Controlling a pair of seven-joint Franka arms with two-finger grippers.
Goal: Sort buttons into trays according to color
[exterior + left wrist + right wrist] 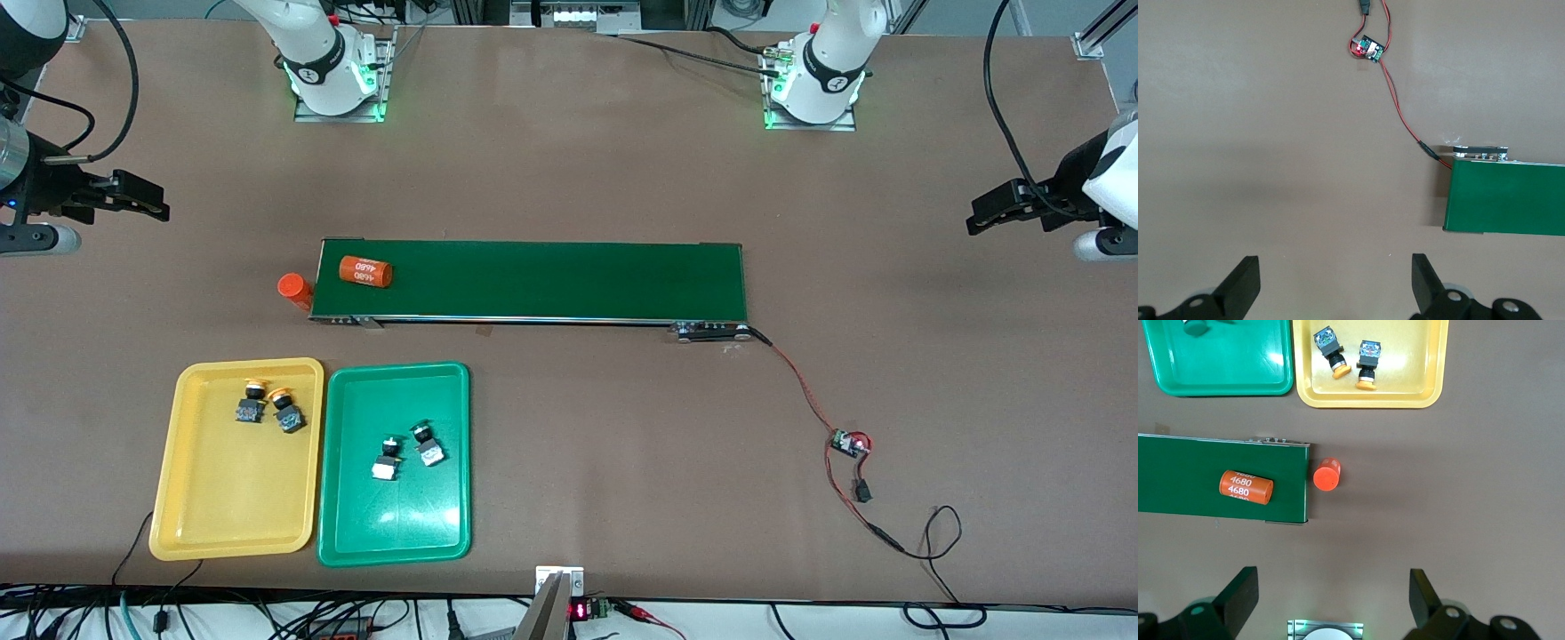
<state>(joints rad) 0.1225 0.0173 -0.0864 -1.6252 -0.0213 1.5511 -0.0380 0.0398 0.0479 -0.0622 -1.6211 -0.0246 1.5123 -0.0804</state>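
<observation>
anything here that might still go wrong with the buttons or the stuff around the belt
1. The two yellow buttons lie almost touching in the yellow tray, and the two green buttons lie close together in the green tray; picking one could nudge its neighbour.
2. One orange cylinder sits on the table at the end of the belt, and another lies on its side near that end; it might roll off.
3. The left gripper and right gripper wait open.

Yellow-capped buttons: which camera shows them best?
The right wrist view: both yellow-capped buttons lie large in the yellow tray. The front view shows them smaller. The left wrist view misses them.
</observation>
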